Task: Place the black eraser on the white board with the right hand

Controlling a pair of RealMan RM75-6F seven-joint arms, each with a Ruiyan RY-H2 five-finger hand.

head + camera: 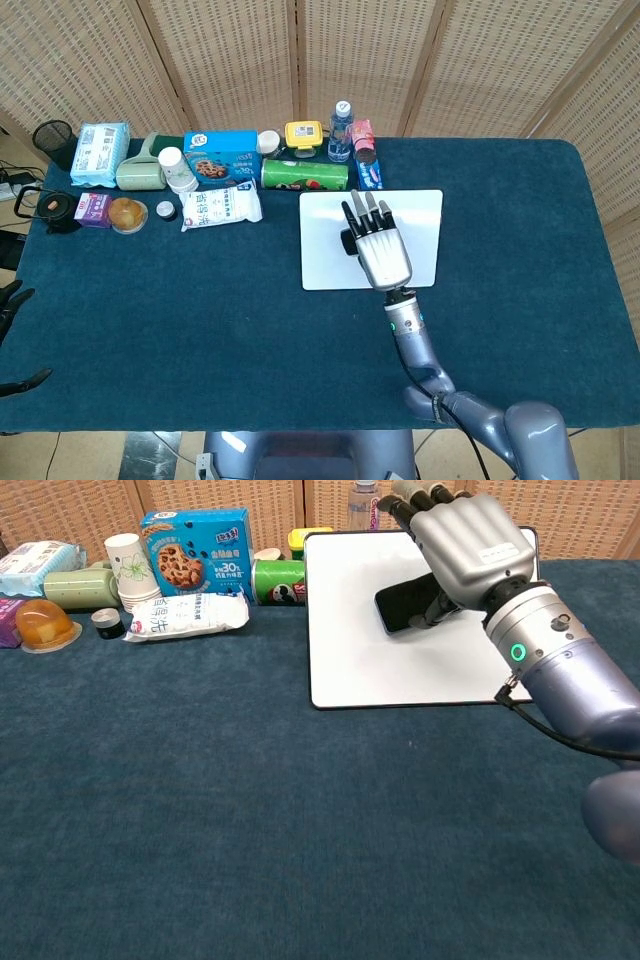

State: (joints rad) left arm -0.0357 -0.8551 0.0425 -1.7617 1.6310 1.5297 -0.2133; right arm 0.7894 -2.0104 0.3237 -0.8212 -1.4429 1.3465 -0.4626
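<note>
Right hand [470, 540] hovers open, fingers straight, over the eraser [405, 602] lying mid-board [370, 670]; bare blue cloth [200, 810] spreads nearer

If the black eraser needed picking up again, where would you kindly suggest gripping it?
Probably across the black eraser's two long edges, coming from above: it lies flat on the white board, so only its sides offer purchase. The right robot hand is open above it.

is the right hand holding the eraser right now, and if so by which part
Nothing is held. The right hand has its fingers stretched out above the black eraser, which lies flat on the white board. The left hand is barely visible.
</note>
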